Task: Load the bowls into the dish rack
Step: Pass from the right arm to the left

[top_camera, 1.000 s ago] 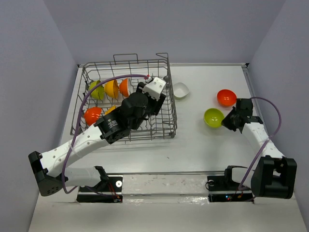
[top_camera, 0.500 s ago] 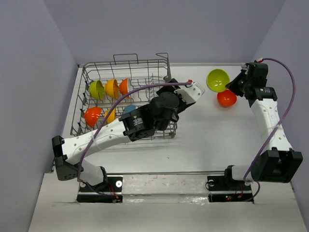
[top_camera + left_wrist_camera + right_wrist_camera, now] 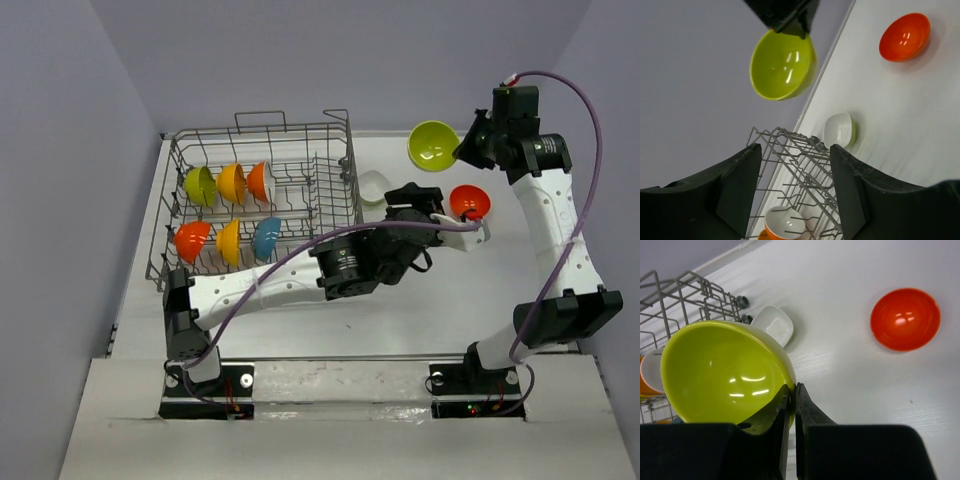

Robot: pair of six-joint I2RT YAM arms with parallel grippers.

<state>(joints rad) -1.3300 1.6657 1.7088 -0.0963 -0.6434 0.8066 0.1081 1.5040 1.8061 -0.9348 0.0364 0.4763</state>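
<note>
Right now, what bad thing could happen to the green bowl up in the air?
The right gripper pinches the lime green bowl only by its rim, so the glossy bowl might slip and fall. The left arm reaches far over to the right arm's side, near the way to the dish rack, so the arms might bump.

At 10 o'clock: grey wire rack [image 3: 352, 200]. Holds six bowls on edge in two rows. Far row: lime bowl [image 3: 200, 185], yellow bowl [image 3: 232, 183], orange-and-white bowl [image 3: 258, 181]. Near row: red bowl [image 3: 192, 240], second yellow bowl [image 3: 229, 242], teal bowl [image 3: 266, 238]. Just beside it at 12, tilted: white bowl [image 3: 373, 187]. At 2, mouth up: second red bowl [image 3: 469, 202]. At 1, held aloft by rim, tilted: second lime bowl [image 3: 433, 145].
</note>
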